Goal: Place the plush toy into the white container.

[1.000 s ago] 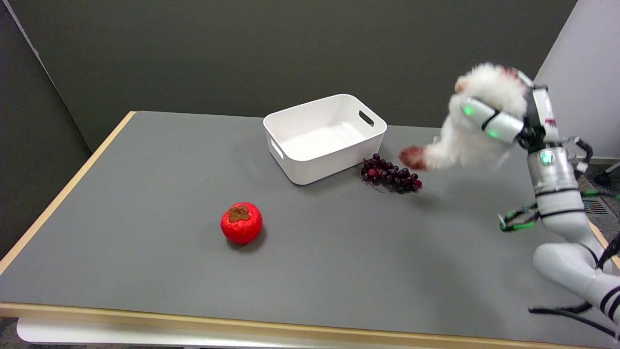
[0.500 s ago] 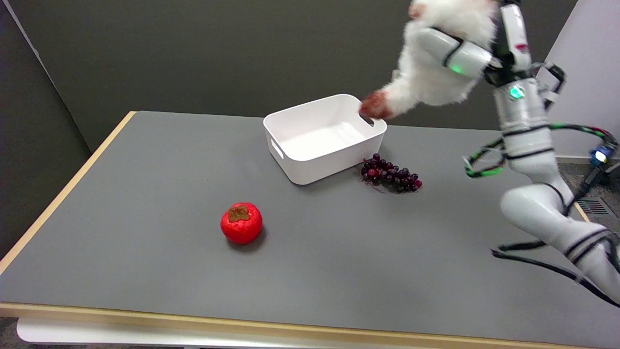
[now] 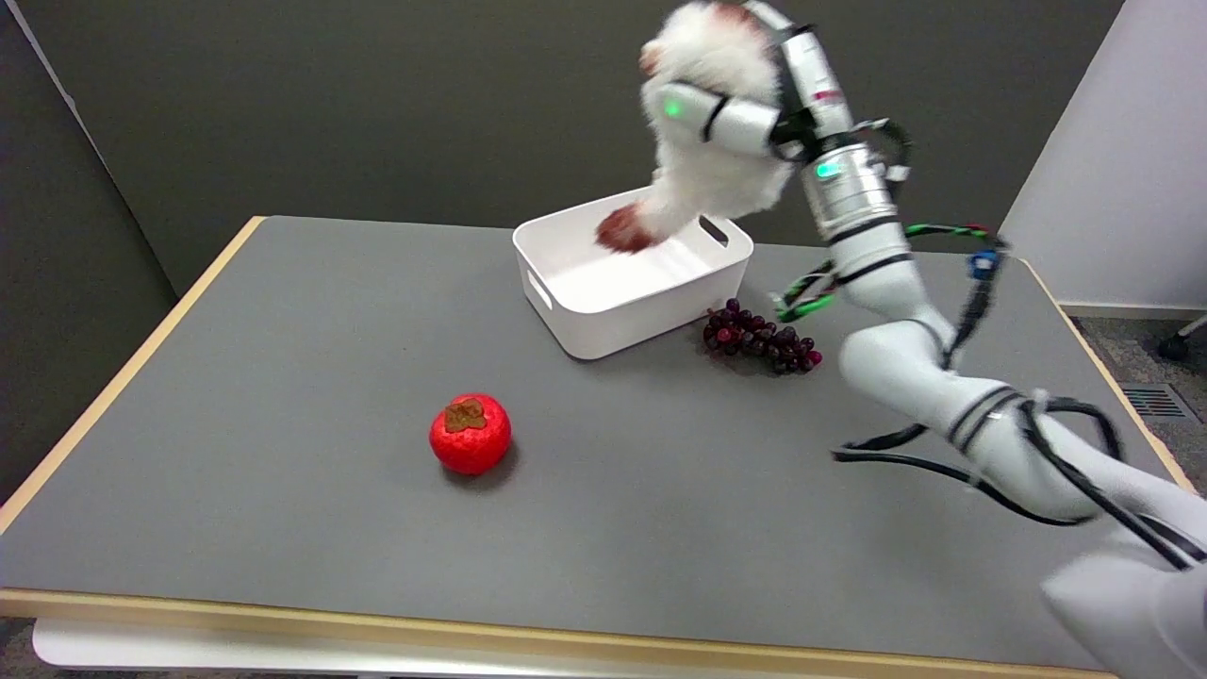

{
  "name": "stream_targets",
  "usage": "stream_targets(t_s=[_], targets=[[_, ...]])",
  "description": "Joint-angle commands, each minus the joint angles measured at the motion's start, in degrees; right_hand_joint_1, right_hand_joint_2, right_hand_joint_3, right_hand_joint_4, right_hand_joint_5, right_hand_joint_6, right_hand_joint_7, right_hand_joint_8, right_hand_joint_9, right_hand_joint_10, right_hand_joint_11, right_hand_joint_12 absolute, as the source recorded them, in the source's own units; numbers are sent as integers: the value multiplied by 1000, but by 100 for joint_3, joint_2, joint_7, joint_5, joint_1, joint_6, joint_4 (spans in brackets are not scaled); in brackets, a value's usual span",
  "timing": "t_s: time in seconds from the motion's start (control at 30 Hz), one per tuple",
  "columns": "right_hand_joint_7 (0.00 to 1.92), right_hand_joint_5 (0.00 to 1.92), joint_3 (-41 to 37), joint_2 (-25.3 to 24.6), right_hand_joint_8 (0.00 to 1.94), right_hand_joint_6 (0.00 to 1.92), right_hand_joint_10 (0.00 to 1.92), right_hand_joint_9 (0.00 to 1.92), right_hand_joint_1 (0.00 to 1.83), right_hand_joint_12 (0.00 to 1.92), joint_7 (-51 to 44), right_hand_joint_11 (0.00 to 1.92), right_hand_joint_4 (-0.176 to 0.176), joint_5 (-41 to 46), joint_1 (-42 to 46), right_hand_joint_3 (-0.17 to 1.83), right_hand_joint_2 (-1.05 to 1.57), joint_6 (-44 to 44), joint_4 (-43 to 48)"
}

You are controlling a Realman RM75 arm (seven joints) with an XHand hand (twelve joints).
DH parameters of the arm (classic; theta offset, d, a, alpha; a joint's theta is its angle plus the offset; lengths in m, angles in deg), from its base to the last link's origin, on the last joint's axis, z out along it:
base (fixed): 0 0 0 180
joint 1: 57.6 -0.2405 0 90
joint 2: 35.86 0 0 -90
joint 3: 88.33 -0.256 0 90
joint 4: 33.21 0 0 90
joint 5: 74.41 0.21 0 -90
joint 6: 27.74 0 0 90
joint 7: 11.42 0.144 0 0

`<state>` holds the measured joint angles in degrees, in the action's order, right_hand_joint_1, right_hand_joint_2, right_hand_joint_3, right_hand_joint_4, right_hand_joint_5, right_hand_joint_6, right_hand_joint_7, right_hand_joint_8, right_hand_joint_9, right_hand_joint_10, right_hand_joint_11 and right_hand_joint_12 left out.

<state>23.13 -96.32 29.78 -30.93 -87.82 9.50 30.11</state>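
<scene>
My hand (image 3: pixel 745 118) holds the toy (image 3: pixel 702 179) in the air above the container (image 3: pixel 630 306), toy's lower end hanging over its far middle part. Container sits at table (image 3: pixel 283 528) far centre. Grapes (image 3: pixel 760 344) just right of container. Persimmon (image 3: pixel 470 435) nearer me, left of it.

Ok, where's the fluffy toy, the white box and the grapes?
plush toy (image 3: pixel 709 184), head view, on its white furry body, held by the right hand (image 3: pixel 731 121).
white container (image 3: pixel 618 325), head view, on its front wall.
grapes (image 3: pixel 760 341), head view, on the middle of the bunch.
</scene>
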Motion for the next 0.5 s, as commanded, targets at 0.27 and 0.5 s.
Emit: stream_targets(t_s=[0.27,0.5], targets=[[797,499,1076,-1427,1552,1541,1398,717,1167,1886,-448,482,-176,0,-1470,185,1221,-449,-2413],[656,334,979,-1098,925,763,1023,469,1007,1375,-8,211,3,88,-968,740,788,-587,-1709]])
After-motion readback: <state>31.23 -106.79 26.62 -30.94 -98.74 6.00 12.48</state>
